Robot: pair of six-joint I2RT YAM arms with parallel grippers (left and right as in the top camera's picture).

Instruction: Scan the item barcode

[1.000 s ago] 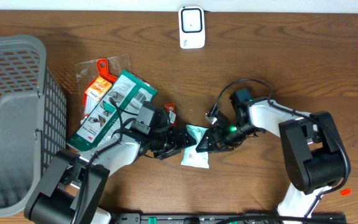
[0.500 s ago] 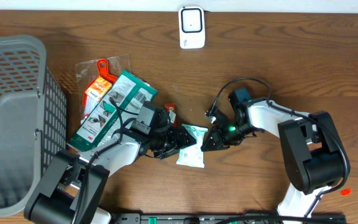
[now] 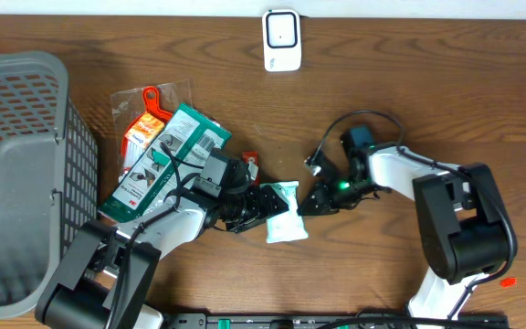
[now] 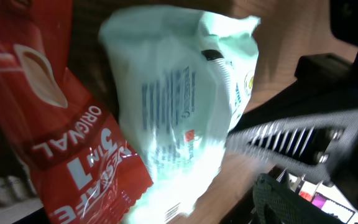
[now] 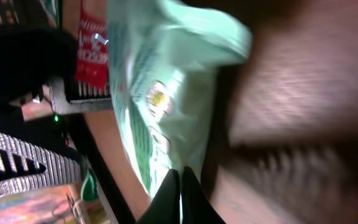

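Wooden bench point(image 3: 446, 91), below scanner point(image 3: 281, 39): seemingly soft, light, slippery pouch point(image 3: 286, 219), needing edge grip; left fingers point(image 4: 291, 135) gaping, right fingers point(image 5: 169, 199) pinching shut.

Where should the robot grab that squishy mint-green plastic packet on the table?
Pinch the thin sealed edge of the mint-green plastic packet, coming low from the right gripper's side. It lies flat on the wooden table, so its puffy middle probably offers little to grab.
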